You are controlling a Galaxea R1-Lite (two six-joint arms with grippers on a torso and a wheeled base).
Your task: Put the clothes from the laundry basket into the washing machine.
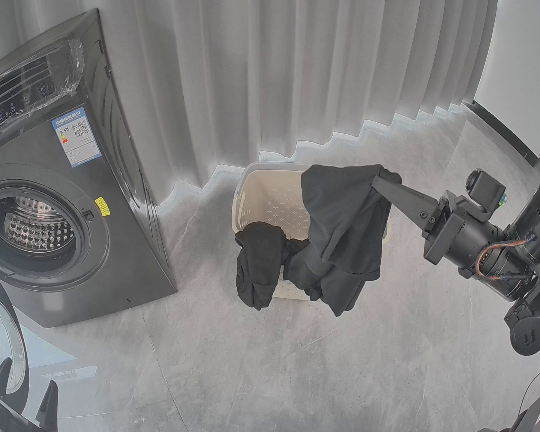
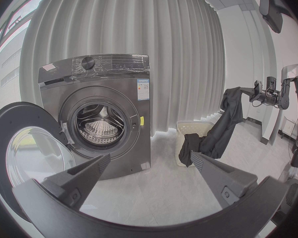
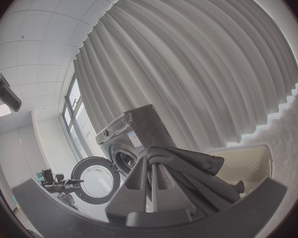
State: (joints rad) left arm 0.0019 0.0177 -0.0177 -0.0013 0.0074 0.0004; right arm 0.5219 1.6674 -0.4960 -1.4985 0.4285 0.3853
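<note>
Head view shows our right gripper [image 1: 379, 182] clamped on a black garment [image 1: 342, 229], held above the right side of the laundry basket [image 1: 264, 196]. We judge the high hold is meant to draw the long cloth clear of the basket wall, yet its lower end hangs down over the basket's front rim. A second dark piece [image 1: 259, 265] is draped over that same rim and seems to touch the lifted one; we cannot tell whether they are tangled. The washing machine [image 1: 54, 169] stands well to the left of the basket, its door [image 2: 29, 149] swung open, ready for loading. Our left gripper [image 2: 150, 157] sits on that side, far from the basket, its fingers apart and holding nothing. The held garment looks matte, soft and limp, falling in loose folds with a fine knit surface.
</note>
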